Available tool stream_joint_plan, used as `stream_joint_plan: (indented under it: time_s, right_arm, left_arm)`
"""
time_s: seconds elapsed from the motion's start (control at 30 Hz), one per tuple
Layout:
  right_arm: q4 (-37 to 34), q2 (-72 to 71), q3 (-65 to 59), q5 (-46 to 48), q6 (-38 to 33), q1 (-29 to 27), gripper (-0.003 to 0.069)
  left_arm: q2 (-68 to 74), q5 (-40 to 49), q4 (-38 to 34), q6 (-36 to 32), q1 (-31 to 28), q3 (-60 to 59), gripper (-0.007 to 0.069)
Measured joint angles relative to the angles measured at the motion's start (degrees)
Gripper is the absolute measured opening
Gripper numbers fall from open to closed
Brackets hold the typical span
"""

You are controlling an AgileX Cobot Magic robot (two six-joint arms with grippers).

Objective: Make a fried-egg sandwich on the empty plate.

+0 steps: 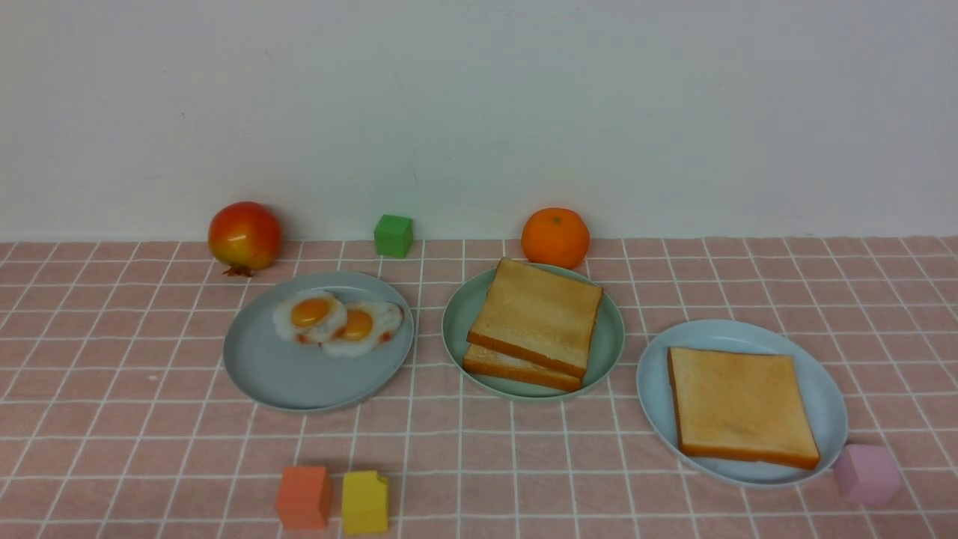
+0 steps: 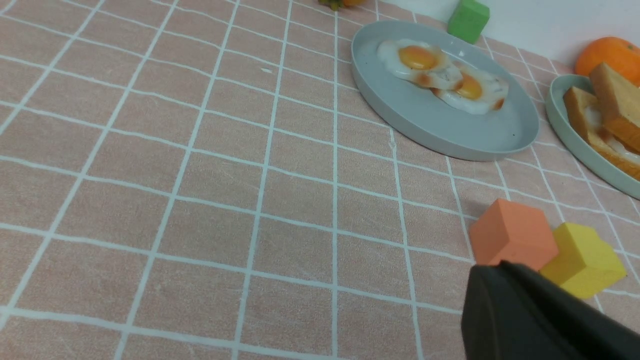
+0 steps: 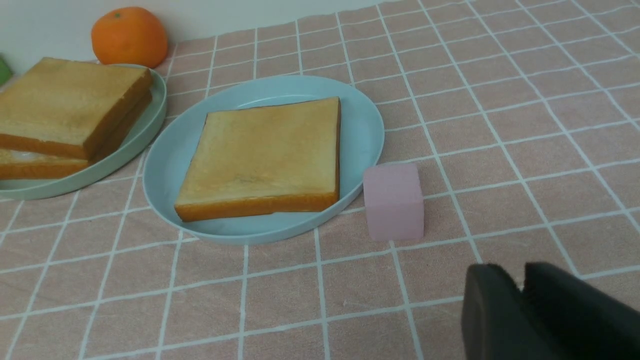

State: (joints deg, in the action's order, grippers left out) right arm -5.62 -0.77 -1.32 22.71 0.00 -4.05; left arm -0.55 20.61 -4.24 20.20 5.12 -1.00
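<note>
The mint-green plate (image 1: 455, 329) sits mid-table with two toast slices stacked on it, the top slice (image 1: 537, 314) lying askew over the lower one (image 1: 516, 368). A strip of egg white (image 2: 602, 137) shows between them in the left wrist view. Neither gripper appears in the front view. My left gripper (image 2: 495, 267) is shut and empty, low over the cloth beside the orange cube (image 2: 510, 235). My right gripper (image 3: 517, 272) holds nothing, its tips a narrow gap apart, on the near side of the pink cube (image 3: 393, 200).
A blue-grey plate (image 1: 299, 378) on the left holds two fried eggs (image 1: 337, 322). Another blue-grey plate (image 1: 827, 389) on the right holds one toast (image 1: 737, 404). A red fruit (image 1: 245, 236), green cube (image 1: 394, 235) and orange (image 1: 554, 237) line the wall. A yellow cube (image 1: 364, 501) sits near the front.
</note>
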Motion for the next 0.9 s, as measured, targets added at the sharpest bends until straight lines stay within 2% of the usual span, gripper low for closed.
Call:
stream_joint_plan:
  time_s: [0.9]
  right_arm:
    - [0.0,0.0,0.0,0.0,0.0,0.0,0.0167]
  left_arm:
    - [0.0,0.0,0.0,0.02,0.0,0.0,0.0013]
